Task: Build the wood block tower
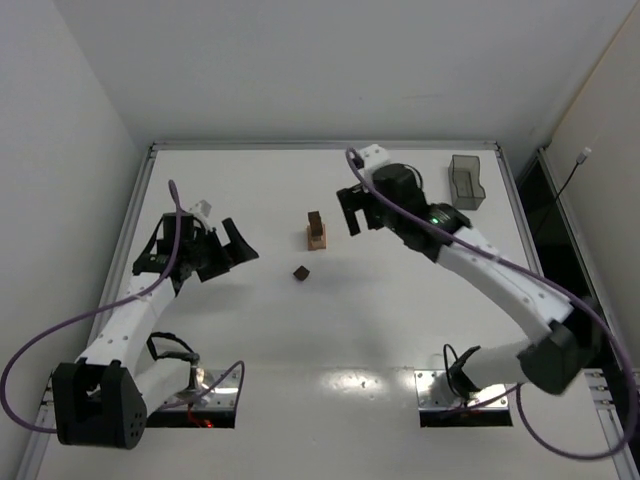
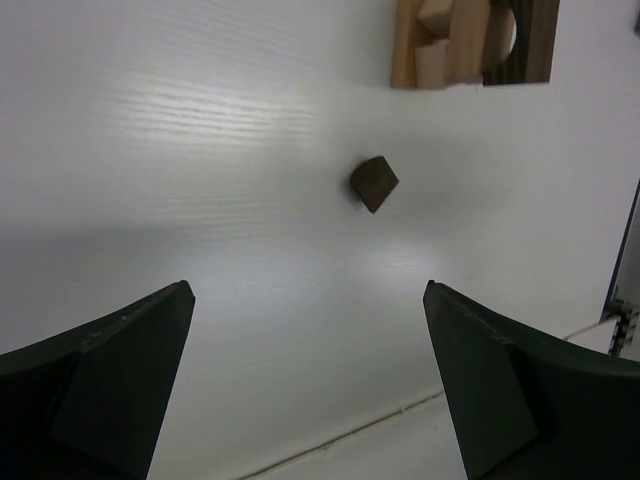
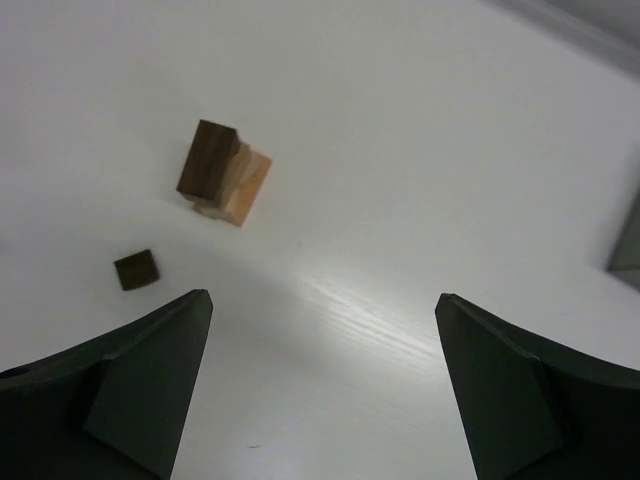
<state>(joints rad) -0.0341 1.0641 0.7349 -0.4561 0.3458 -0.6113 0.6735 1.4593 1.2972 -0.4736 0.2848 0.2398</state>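
Observation:
The wood block tower [image 1: 316, 232] stands mid-table: light tan blocks with a dark brown piece on top. It also shows in the right wrist view [image 3: 222, 175] and at the top edge of the left wrist view [image 2: 470, 45]. A loose dark brown cube [image 1: 300, 272] lies on the table just in front of the tower [image 2: 374, 183] [image 3: 135, 269]. My right gripper [image 1: 350, 213] hovers open just right of the tower, with nothing between its fingers [image 3: 323, 296]. To the left, my left gripper [image 1: 238, 246] is open and empty, facing the cube [image 2: 306, 290].
A translucent grey plastic container [image 1: 466, 180] sits at the far right corner. A raised rail [image 1: 320, 145] runs along the table's far edge. Cables loop from both arms near their bases [image 1: 200, 390].

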